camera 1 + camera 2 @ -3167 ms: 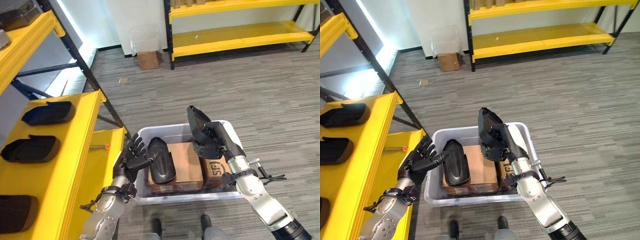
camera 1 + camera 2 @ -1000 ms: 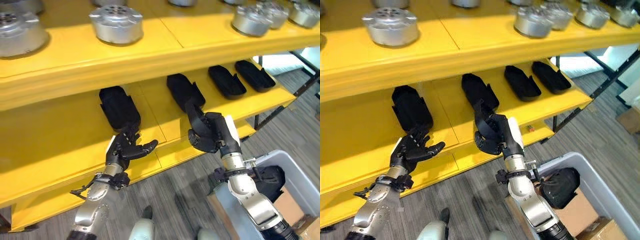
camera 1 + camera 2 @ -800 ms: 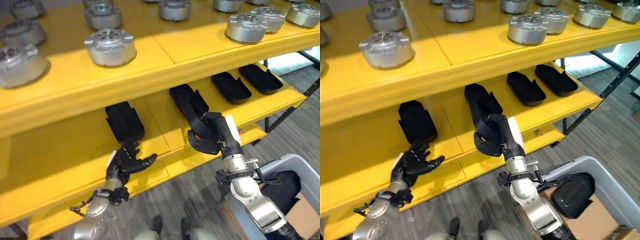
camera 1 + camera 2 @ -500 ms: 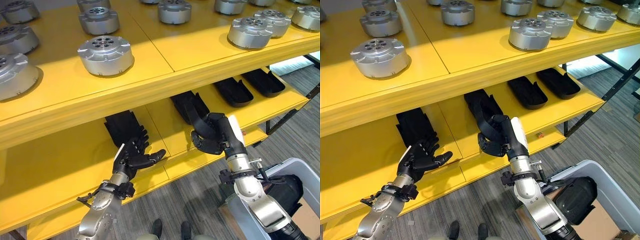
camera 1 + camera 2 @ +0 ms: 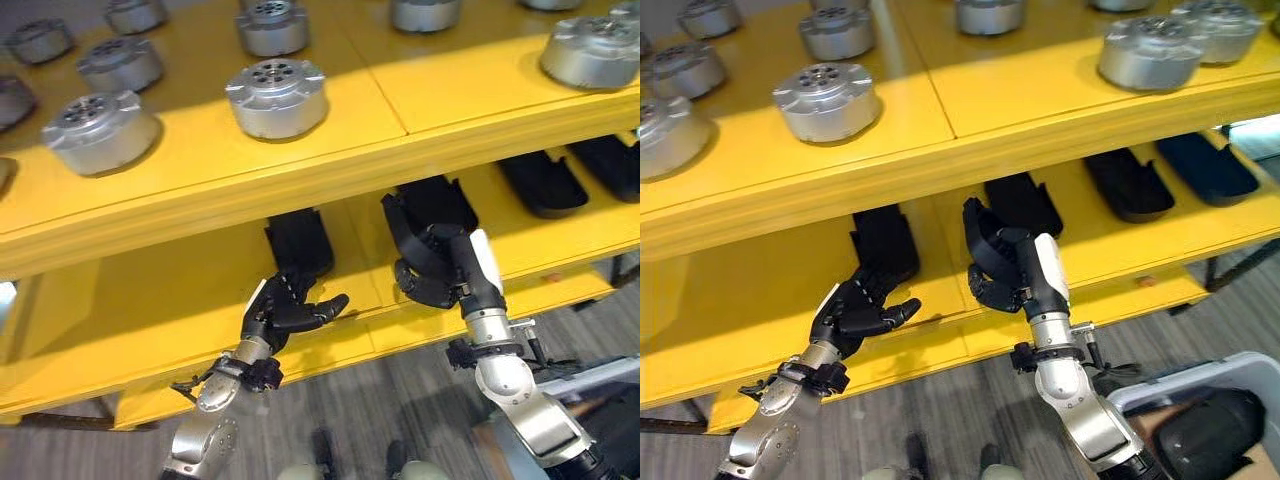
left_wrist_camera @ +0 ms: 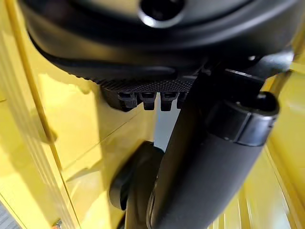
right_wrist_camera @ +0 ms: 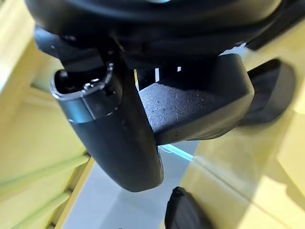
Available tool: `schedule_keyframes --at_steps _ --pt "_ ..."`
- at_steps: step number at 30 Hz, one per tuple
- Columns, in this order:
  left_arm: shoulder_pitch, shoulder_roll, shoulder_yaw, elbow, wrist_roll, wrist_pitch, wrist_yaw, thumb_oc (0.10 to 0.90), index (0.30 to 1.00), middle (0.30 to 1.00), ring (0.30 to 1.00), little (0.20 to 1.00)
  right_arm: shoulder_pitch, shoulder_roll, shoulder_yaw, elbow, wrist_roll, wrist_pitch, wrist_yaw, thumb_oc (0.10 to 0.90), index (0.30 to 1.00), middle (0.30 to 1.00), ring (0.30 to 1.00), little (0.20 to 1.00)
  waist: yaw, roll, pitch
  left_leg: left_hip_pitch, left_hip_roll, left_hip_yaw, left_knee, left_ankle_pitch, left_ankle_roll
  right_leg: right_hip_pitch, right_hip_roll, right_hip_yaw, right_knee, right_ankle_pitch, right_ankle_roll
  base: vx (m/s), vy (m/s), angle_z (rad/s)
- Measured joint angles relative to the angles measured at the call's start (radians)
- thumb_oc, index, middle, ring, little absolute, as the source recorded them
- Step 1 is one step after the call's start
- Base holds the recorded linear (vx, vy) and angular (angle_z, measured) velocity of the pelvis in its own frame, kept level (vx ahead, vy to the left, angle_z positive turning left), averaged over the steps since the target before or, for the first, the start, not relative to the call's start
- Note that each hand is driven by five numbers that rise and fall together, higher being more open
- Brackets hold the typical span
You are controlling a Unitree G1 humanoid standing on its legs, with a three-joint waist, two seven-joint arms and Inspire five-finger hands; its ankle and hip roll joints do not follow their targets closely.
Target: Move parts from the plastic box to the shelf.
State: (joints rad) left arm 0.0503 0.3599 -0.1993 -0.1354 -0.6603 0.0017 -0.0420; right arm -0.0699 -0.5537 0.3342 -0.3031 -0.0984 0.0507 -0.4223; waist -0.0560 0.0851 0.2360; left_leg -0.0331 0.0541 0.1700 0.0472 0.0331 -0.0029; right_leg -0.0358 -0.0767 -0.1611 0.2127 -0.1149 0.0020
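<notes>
My right hand [image 5: 447, 272] is shut on a black moulded part [image 5: 402, 222], which stands tilted up just above the front of the yellow shelf's lower tier [image 5: 150, 300]. In the right wrist view the thumb [image 7: 119, 129] presses on that part [image 7: 200, 107]. My left hand [image 5: 280, 310] hovers open, fingers spread, at the tier's front edge, just before a black part [image 5: 300, 240] lying there. More black parts [image 5: 1130, 185] lie along the tier to the right. The plastic box [image 5: 1140, 395] sits on the floor at the lower right, with a black part [image 5: 1200, 430] inside.
The upper tier [image 5: 420, 90] juts out over the lower one and bears several silver round parts [image 5: 277, 95]. The lower tier has bare yellow room to the left of the black parts. Grey floor lies below the shelf.
The whole picture has shifted as the camera moved. My right hand still holds the black part by the lower tier, and my left hand stays open at its edge.
</notes>
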Motion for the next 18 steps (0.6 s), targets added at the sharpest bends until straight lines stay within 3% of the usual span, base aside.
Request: schedule_keyframes --at_steps 2,3,4,5,6,7,8,9,10,11,15,18 --pt "-0.007 0.008 0.002 0.005 -0.001 -0.001 0.002 0.9 1.0 1.0 1.0 1.0 -0.012 0.005 0.0 0.001 0.0 0.0 0.006 0.4 0.3 0.3 0.3 0.3 0.0 -0.035 0.022 -0.01 -0.029 -0.033 0.014 0.024 -0.017 -0.033 -0.046 0.028 0.052 -0.021 -0.001 -0.11 0.28 0.05" --pt "-0.01 0.018 0.002 0.011 -0.002 -0.002 0.008 0.9 1.0 1.0 1.0 1.0 -0.024 0.016 0.002 0.001 0.001 0.0 0.012 0.4 0.3 0.3 0.3 0.3 0.002 -0.065 0.04 -0.034 -0.031 -0.055 0.07 -0.015 0.024 -0.038 -0.073 0.035 0.057 -0.015 0.004 -0.12 0.3 -0.08" --pt "-0.009 0.025 0.002 0.02 -0.003 -0.003 0.009 0.9 1.0 1.0 1.0 1.0 -0.028 0.027 0.002 0.001 0.001 0.0 0.018 0.4 0.3 0.3 0.3 0.3 0.002 -0.076 0.046 -0.049 0.002 -0.07 0.115 -0.041 0.01 -0.045 -0.079 0.037 0.061 -0.009 0.007 -0.15 0.368 -0.15" --pt "-0.01 0.024 0.0 0.038 -0.004 -0.004 0.012 0.9 1.0 1.0 1.0 1.0 -0.034 0.029 0.002 0.0 0.001 -0.001 0.023 0.4 0.3 0.3 0.3 0.3 -0.003 -0.084 0.05 -0.049 0.076 -0.084 0.145 -0.057 -0.017 -0.059 -0.082 0.045 0.077 -0.01 0.008 -0.32 0.676 -0.13" --pt "-0.017 0.016 -0.004 0.066 -0.005 -0.007 0.019 0.9 1.0 1.0 1.0 1.0 -0.058 0.026 -0.005 0.001 0.001 -0.001 0.024 0.4 0.3 0.3 0.3 0.3 -0.033 -0.074 0.057 -0.045 0.175 -0.127 0.154 -0.062 -0.067 -0.1 -0.097 0.048 0.125 -0.009 0.009 -0.37 0.729 -0.06" --pt "-0.053 0.007 -0.045 0.101 -0.006 -0.019 0.039 0.9 1.0 1.0 1.0 1.0 -0.072 0.007 -0.046 0.001 0.002 -0.001 0.022 0.4 0.3 0.3 0.3 0.3 -0.063 -0.065 0.071 -0.04 0.222 -0.091 0.143 -0.034 -0.085 -0.162 -0.149 0.052 0.199 -0.015 0.025 -0.32 0.59 0.13" --pt "-0.058 -0.007 -0.062 0.101 -0.006 -0.02 0.042 0.9 1.0 1.0 1.0 1.0 -0.076 -0.031 -0.06 0.001 0.002 -0.001 0.019 0.4 0.3 0.3 0.3 0.3 -0.081 -0.045 0.077 -0.015 0.221 -0.068 0.119 0.074 -0.041 -0.175 -0.183 0.059 0.231 -0.032 0.053 -0.21 0.454 0.3" --pt "-0.064 -0.028 -0.075 0.098 -0.005 -0.024 0.042 0.9 1.0 1.0 1.0 1.0 -0.075 -0.06 -0.081 0.003 0.002 0.002 0.019 0.4 0.3 0.3 0.3 0.3 -0.087 -0.022 0.081 0.015 0.197 -0.038 0.081 0.028 -0.103 -0.181 -0.217 0.068 0.251 -0.039 0.101 -0.14 0.503 0.53" --pt "-0.074 -0.035 -0.075 0.098 -0.014 -0.046 0.044 0.9 1.0 1.0 1.0 1.0 -0.065 -0.05 -0.102 0.017 0.002 -0.003 0.012 0.4 0.3 0.3 0.3 0.3 -0.085 -0.017 0.084 0.013 0.137 -0.004 0.029 0.019 -0.112 -0.199 -0.276 0.074 0.244 -0.025 0.134 -0.12 0.534 0.54" --pt "-0.079 -0.032 -0.073 0.097 -0.038 -0.05 0.054 0.9 1.0 1.0 1.0 1.0 -0.065 -0.048 -0.102 0.034 0.002 -0.002 0.013 0.4 0.3 0.3 0.3 0.3 -0.075 -0.013 0.086 0.003 0.117 0.009 0.025 0.019 -0.112 -0.194 -0.3 0.067 0.225 -0.008 0.158 -0.06 0.444 0.59" --pt "-0.051 -0.023 -0.036 0.096 -0.043 -0.054 0.08 0.9 1.0 1.0 1.0 1.0 -0.059 -0.013 -0.062 0.047 0.0 0.003 0.025 0.4 0.3 0.3 0.3 0.3 -0.028 0.025 0.091 0.019 0.102 -0.009 0.014 0.012 -0.097 -0.113 -0.31 0.052 0.13 0.025 0.201 0.0 0.276 0.29" --pt "-0.013 -0.024 -0.035 0.08 -0.043 -0.055 0.081 0.9 1.0 1.0 1.0 1.0 -0.056 -0.01 -0.076 0.042 -0.028 0.001 0.02 0.4 0.3 0.3 0.3 0.3 -0.042 0.046 0.075 0.045 0.104 -0.006 -0.023 0.021 -0.071 -0.034 -0.284 0.066 0.044 0.028 0.206 0.02 0.141 0.32"
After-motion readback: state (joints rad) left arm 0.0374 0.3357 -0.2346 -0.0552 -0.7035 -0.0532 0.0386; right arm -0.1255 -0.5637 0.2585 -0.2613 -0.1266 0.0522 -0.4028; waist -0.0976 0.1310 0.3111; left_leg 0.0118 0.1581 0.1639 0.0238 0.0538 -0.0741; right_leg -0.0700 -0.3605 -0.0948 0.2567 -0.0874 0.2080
